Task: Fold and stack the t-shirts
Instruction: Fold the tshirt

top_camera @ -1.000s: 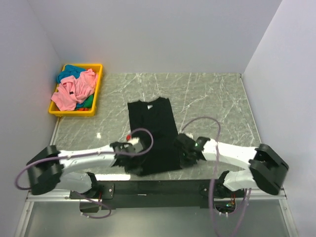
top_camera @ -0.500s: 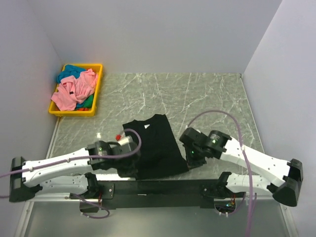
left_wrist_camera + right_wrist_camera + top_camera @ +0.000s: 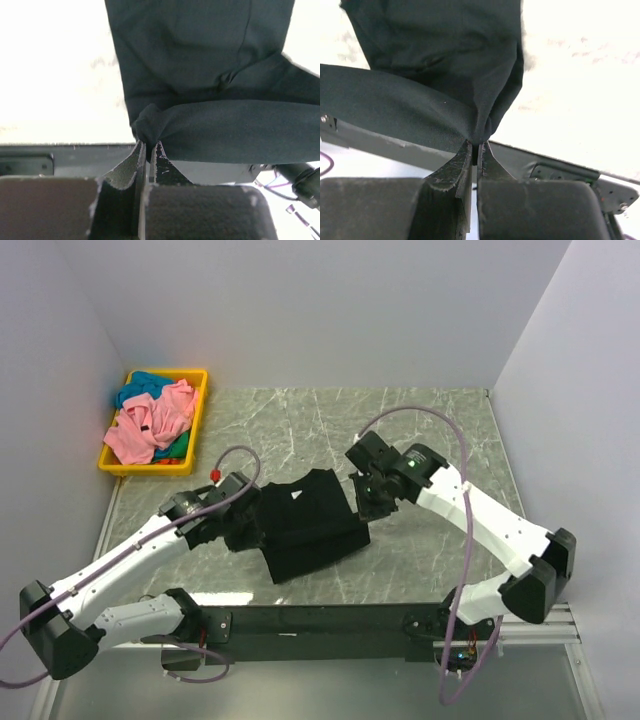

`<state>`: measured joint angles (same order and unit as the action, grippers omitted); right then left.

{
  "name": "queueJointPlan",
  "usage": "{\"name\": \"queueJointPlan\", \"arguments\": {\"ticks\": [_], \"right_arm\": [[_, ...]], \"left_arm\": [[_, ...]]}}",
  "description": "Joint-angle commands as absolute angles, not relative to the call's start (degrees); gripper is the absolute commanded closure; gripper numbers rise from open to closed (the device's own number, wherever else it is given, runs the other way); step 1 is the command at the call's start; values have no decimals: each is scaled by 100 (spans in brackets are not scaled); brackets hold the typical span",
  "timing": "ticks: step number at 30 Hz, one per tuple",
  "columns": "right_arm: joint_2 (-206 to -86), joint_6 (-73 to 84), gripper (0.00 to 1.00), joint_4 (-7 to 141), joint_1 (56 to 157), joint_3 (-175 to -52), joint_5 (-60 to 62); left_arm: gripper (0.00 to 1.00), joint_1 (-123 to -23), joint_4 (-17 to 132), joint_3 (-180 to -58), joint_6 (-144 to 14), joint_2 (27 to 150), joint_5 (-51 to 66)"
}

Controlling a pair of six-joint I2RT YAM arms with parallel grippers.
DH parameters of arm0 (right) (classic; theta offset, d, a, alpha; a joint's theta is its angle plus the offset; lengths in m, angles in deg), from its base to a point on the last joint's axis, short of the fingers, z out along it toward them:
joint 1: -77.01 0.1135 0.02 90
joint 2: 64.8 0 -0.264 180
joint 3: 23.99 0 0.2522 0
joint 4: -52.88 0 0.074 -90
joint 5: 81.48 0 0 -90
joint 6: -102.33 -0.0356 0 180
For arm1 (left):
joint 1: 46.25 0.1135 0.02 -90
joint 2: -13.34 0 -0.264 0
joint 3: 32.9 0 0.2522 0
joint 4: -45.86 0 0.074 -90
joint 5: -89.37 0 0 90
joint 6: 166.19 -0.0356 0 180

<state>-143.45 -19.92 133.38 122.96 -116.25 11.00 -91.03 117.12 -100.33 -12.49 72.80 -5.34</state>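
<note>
The black t-shirt [image 3: 305, 525] lies in the middle of the green marbled worktop [image 3: 430, 440], somewhat toward the near edge, and its fabric is doubled over itself between the two arms. The left gripper [image 3: 148, 145] is pressed together on the left edge of the shirt. In the left wrist view a small bunch of black cloth sits pinched between the tips, and a band of fabric stretches away from it to the right. The right gripper [image 3: 476, 146] pinches the right edge in the same manner, with the cloth gathering into a narrow fold just at its tips. From above, both grippers are at the sides of the shirt, the right one a little farther from the bases than the left. A small white tag [image 3: 297, 496] shows near the far part of the shirt. In the far left corner stands a yellow tray [image 3: 197, 420] — well apart from the black shirt — and in it a pink t-shirt [image 3: 150, 425] lies crumpled, with a teal t-shirt [image 3: 145, 380] at its far end.
</note>
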Motion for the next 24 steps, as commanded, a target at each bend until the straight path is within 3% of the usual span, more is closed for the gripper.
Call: {"name": "queueJointPlan", "arguments": {"ticks": [1, 11, 24], "right_arm": [[-14600, -1404, 100, 13397, 12034, -12080, 1415], [-15750, -902, 100, 12966, 11656, -13188, 1450], [-16806, -542, 100, 11816, 11181, -13443, 1406]], "left_arm": [[99, -8661, 11579, -10325, -2054, 7389, -652], [99, -7685, 10885, -10607, -2750, 8031, -572], [99, -6990, 9980, -10660, -3102, 9111, -774]]}}
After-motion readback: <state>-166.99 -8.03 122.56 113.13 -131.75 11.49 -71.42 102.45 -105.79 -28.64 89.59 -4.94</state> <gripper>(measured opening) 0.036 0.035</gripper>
